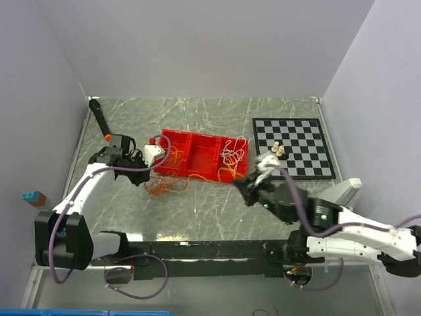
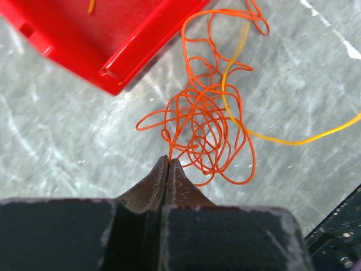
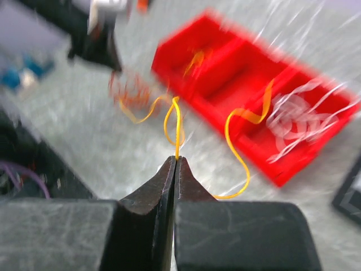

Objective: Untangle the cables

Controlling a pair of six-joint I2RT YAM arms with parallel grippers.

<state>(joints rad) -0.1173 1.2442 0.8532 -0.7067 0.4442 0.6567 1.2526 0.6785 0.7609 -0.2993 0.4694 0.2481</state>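
The left gripper (image 2: 169, 162) is being held fully closed, and a loop of the orange cable (image 2: 206, 127) appears to be pinched at its tips. The rest of that orange tangle is lying on the table (image 2: 56, 141) at 12 to 1 o'clock from the jaws, just beside a corner of the red tray (image 2: 130, 51). The right gripper (image 3: 176, 162) is also being held closed, with the yellow cable (image 3: 178, 121) being gripped at its tips. That strand is rising toward 12 o'clock and then trailing toward 10 o'clock, into the orange tangle. The coming move is judged to be turning on this line. The yellow strand's long axis is being run between the two grippers, roughly 9 to 3 o'clock in the top view, so a pull toward 3 o'clock by the right arm would be drawing it free while the orange is being anchored.
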